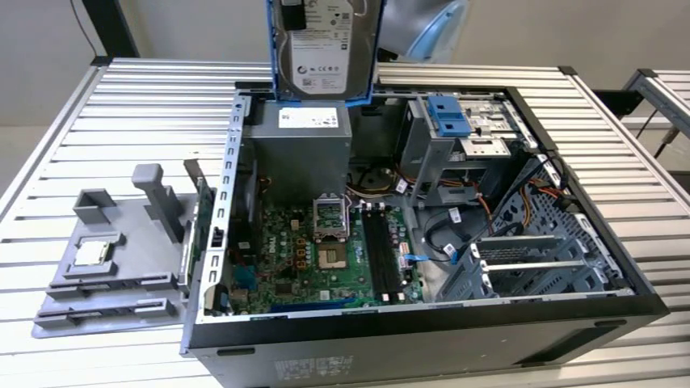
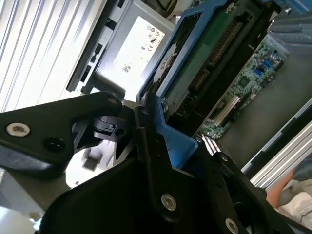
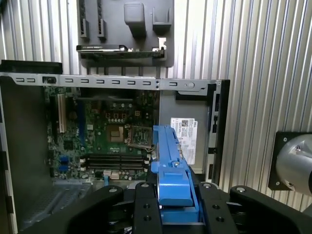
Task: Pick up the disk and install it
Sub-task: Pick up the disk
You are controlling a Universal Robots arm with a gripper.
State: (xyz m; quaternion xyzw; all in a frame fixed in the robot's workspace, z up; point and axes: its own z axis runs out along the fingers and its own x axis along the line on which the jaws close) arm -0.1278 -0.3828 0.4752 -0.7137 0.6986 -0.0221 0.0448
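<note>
- The flat, silver-grey metal disk (image 1: pixel 323 48), with a white printed label and a bright blue plastic carrier around it, hangs upright. In the exterior view it sits at twelve o'clock over the far edge of the open black computer case (image 1: pixel 431 352).
- The black two-fingered claw (image 3: pixel 175 187) is closed onto the disk's blue carrier. In both wrist views the black fingers (image 3: pixel 145 204) press against the carrier's sides, so the disk is in its grip.
- In the second wrist view the claw (image 2: pixel 168 134) holds the disk (image 2: pixel 209 48) tilted across the picture, with its green circuit-board underside showing.
- Beneath the disk in the exterior view stands a grey metal power-supply box (image 1: pixel 296 145) with a white sticker. The green motherboard (image 1: pixel 313 250) lies at six o'clock from that box, on the floor of the case.
- A bright blue plastic bracket (image 1: pixel 448 113) sits in the metal drive cage at about two o'clock from the motherboard — apart from the disk.
- At nine o'clock from the case, on the ribbed silver table (image 1: pixel 129 105), rests a grey plastic tray (image 1: pixel 103 307) carrying a small square silver chip (image 1: pixel 92 252).
</note>
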